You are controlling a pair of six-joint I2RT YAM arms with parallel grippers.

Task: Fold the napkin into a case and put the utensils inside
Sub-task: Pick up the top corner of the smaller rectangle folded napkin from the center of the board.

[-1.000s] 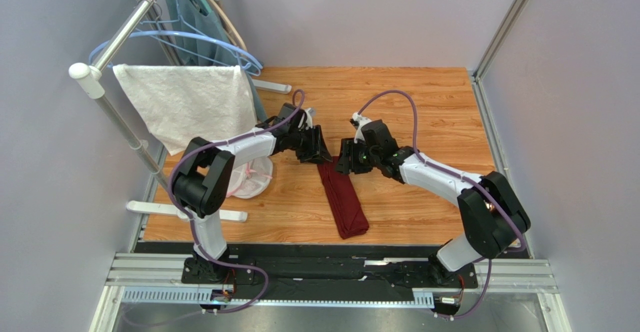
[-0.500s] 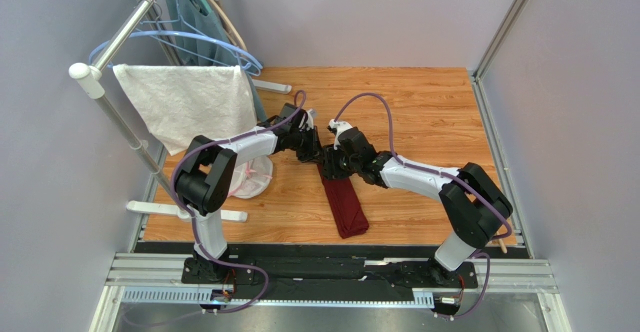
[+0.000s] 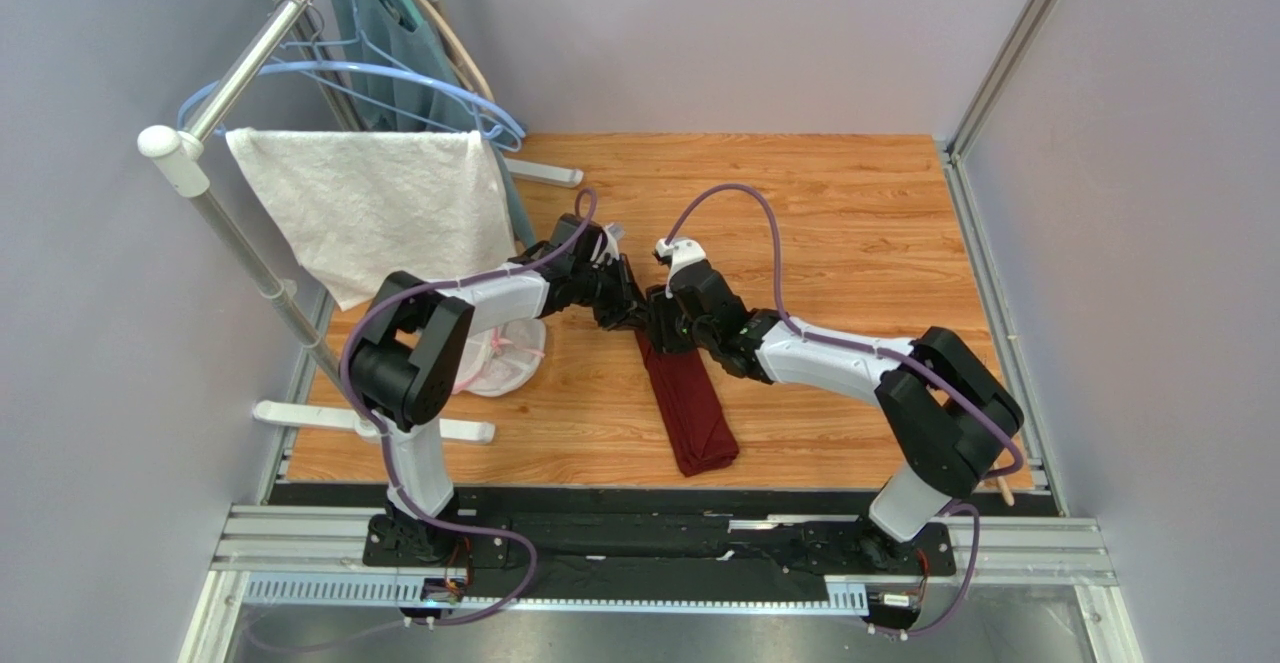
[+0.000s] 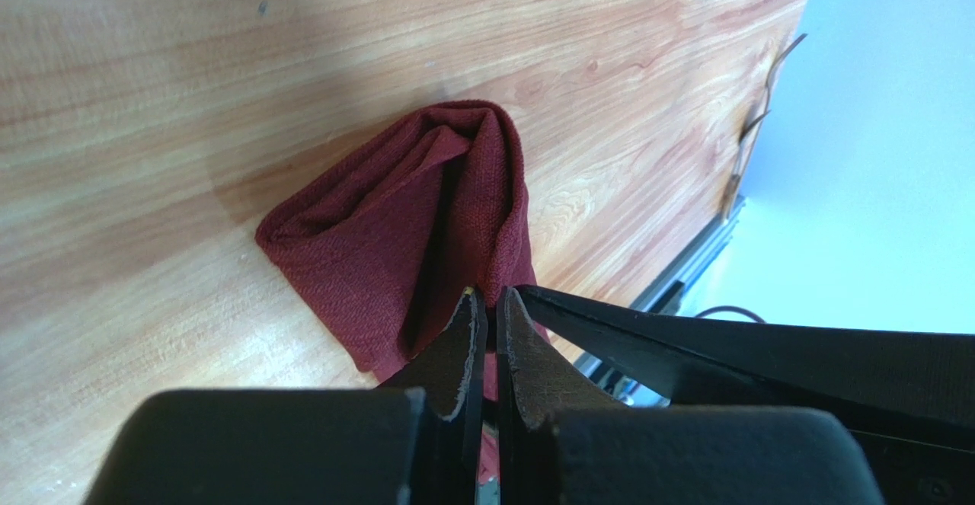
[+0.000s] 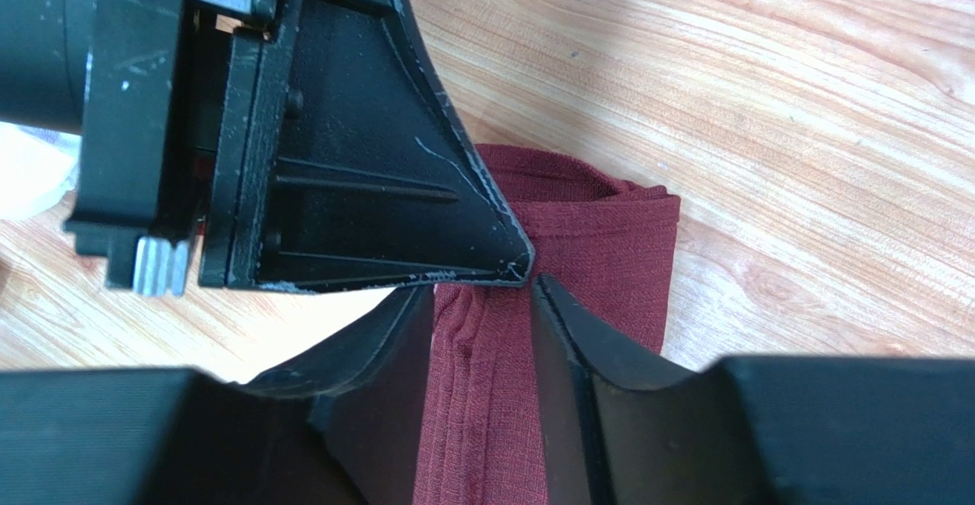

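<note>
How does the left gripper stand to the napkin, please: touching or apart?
Touching: the left wrist view shows the left gripper pinching the napkin.

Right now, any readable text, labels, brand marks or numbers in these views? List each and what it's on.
None: no word, label, brand, number or sign can be read in any view.
The napkin, the white towel and the table are plain, with no print on them.

1 napkin (image 3: 688,408), maroon. 1 left gripper (image 4: 483,305) + 1 right gripper (image 5: 481,299) = 2 total. 1 white towel (image 3: 376,206), 1 rack (image 3: 226,86). Blue hangers (image 3: 436,86): approx. 2, poss. 3, since they overlap. 1 whitish mesh item (image 3: 504,356).
</note>
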